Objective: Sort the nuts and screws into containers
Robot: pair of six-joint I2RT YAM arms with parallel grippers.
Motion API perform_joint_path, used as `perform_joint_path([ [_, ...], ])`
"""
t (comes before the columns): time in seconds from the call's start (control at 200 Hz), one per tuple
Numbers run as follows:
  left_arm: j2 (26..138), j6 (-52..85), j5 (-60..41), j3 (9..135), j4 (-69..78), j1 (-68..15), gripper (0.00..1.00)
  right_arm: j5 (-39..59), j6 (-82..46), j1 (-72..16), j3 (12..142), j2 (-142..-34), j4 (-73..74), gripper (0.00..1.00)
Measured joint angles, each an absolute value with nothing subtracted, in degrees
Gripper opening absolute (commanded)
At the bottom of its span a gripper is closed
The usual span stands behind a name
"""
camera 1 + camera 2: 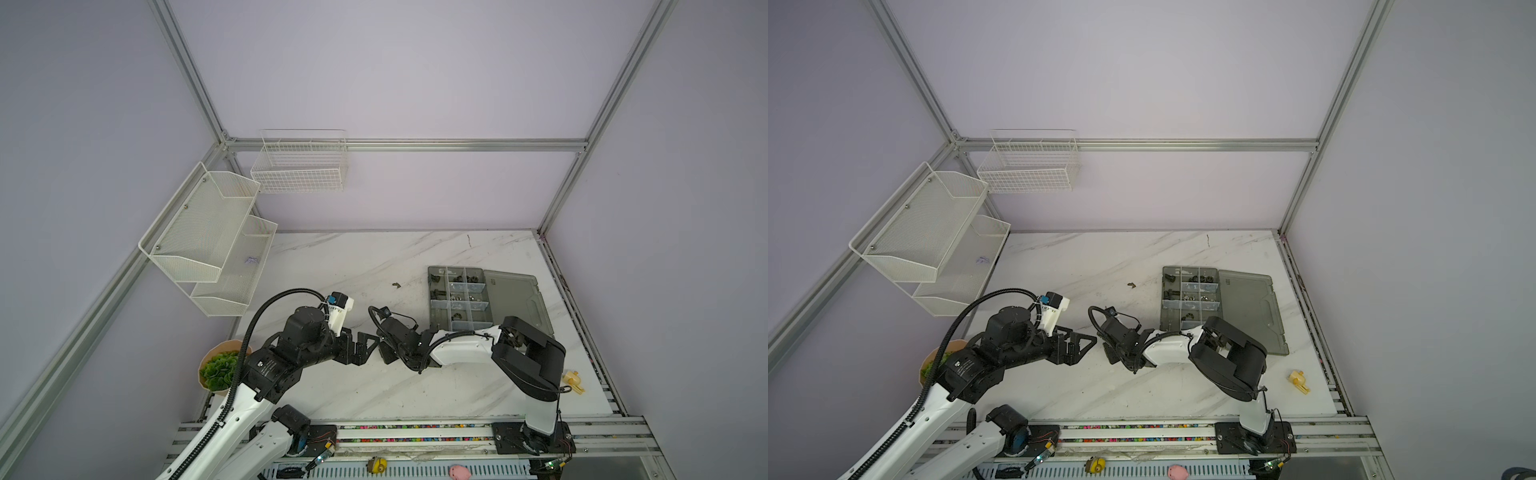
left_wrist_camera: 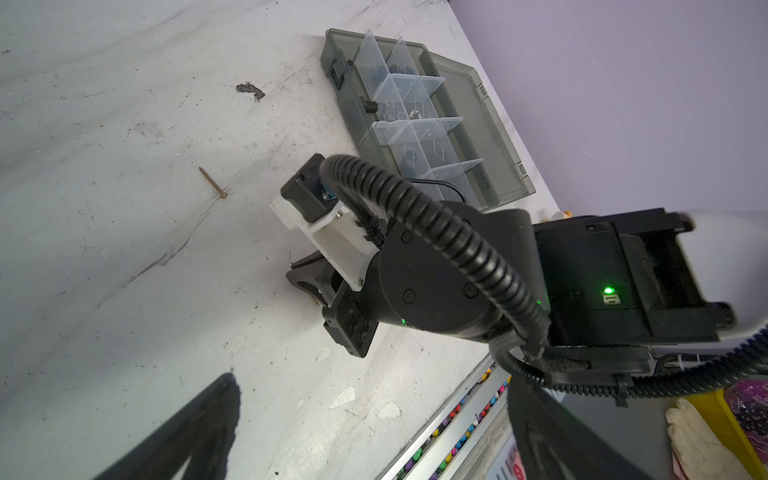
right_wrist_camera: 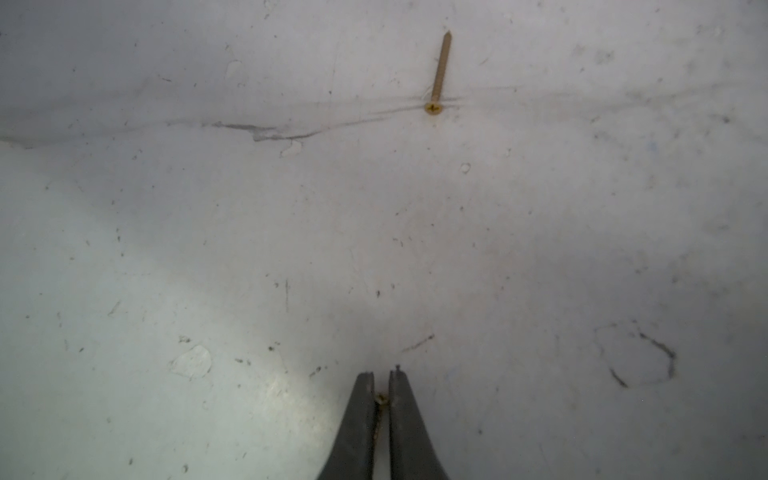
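My right gripper [image 3: 381,376] is shut on a thin brass screw [image 3: 381,399], whose head shows between the fingers just above the marble table. A second brass screw [image 3: 439,68] lies loose on the table ahead of it; the left wrist view shows that loose screw [image 2: 212,183] too. The smoky-grey organizer box [image 1: 429,316] lies open at the right, its containers holding black nuts [image 1: 457,276] and silver nuts [image 1: 455,297]. My left gripper [image 2: 370,380] is open and empty. In both top views it faces the right gripper [image 1: 384,353] closely at mid-table.
The box's lid [image 1: 515,299] lies flat to its right. A dark fleck [image 1: 395,285] marks the table left of the box. A potted plant [image 1: 220,370] stands front left, a yellow toy [image 1: 573,382] front right. White mesh shelves [image 1: 208,241] and a wire basket [image 1: 299,166] hang on the walls.
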State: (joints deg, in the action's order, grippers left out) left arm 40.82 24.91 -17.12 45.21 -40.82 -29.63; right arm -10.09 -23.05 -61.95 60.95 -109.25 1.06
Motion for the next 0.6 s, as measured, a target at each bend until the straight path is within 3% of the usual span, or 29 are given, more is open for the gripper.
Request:
perform_joint_path([
  [0.255, 40.8, 24.9, -17.1, 45.2, -40.8, -29.6, 1.0, -9.8, -22.9, -59.6, 58.8, -101.6, -2.3, 0.09],
  [0.6, 40.9, 24.9, -17.1, 45.2, -40.8, -29.6, 1.0, -7.2, -20.8, -43.7, 54.9, -80.8, -4.1, 0.12],
])
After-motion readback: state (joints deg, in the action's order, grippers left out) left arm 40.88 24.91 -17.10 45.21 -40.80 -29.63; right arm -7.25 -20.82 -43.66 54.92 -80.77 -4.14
